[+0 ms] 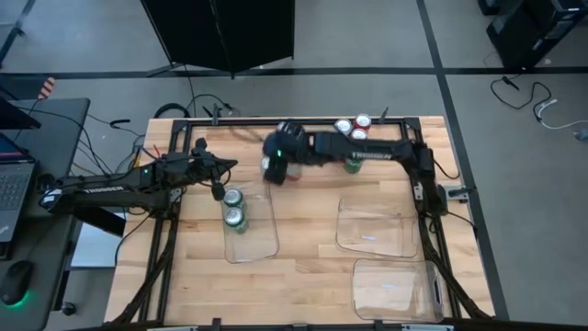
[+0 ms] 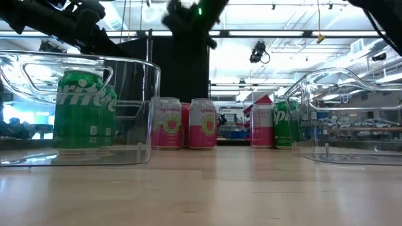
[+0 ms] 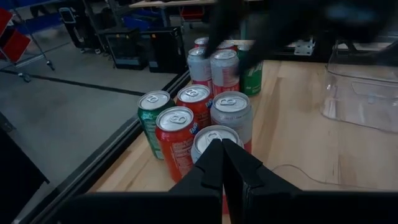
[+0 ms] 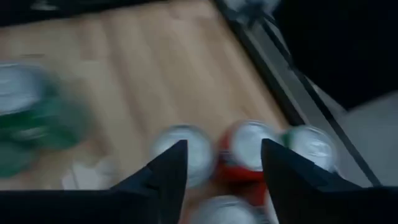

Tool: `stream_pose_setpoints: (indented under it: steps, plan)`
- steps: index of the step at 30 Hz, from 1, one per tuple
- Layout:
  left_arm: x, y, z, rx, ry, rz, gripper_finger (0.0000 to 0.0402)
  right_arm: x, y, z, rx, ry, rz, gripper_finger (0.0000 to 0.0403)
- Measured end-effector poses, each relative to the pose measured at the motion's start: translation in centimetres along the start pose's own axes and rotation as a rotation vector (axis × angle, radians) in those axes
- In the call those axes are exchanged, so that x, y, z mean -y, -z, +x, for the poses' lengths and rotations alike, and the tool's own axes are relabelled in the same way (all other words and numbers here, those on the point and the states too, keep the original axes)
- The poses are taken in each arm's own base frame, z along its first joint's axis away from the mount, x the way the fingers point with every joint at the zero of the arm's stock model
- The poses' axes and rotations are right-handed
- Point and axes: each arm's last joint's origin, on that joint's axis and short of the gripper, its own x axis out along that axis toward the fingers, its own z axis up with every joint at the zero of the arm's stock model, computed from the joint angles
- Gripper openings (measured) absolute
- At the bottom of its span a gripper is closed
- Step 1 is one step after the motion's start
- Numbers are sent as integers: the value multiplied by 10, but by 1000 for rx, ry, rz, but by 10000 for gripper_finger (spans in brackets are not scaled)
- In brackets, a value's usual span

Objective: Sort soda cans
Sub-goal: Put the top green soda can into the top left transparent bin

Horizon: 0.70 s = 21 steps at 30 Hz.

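Cans half sorted: two green ones trayed, the rest clustered at the table's far edge.

Two green cans [image 1: 234, 208] stood in the left tray [image 1: 257, 241]; the other two trays [image 1: 372, 225] held nothing. A cluster of cans [image 3: 199, 115], red, silver and green, waited by the far edge. The right gripper [image 4: 217, 163], fingers spread and holding nothing, swept over that cluster, seemingly choosing its next pick; it would need to descend squarely over one can. The left gripper [image 3: 222, 163], fingers pressed together, waited nearby.
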Motion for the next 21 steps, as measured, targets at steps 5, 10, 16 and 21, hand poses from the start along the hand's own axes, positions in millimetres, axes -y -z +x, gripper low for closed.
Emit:
stream_pose_setpoints:
  steps: [5, 10, 16, 21]
  plan:
    - [0, 0, 0, -2, 0, 0, 3, 53, -2, 26, -26, 88, 141, 248]
    - [0, 1, 0, -15, 0, 4, 3, 91, 6, 55, -87, 101, 260, 307]
    - [0, 3, 0, -27, 0, 7, 3, 109, 17, 85, -134, 58, 337, 355]
    - [0, 3, 0, -26, 0, 7, 3, 112, 16, 87, -116, 59, 354, 376]
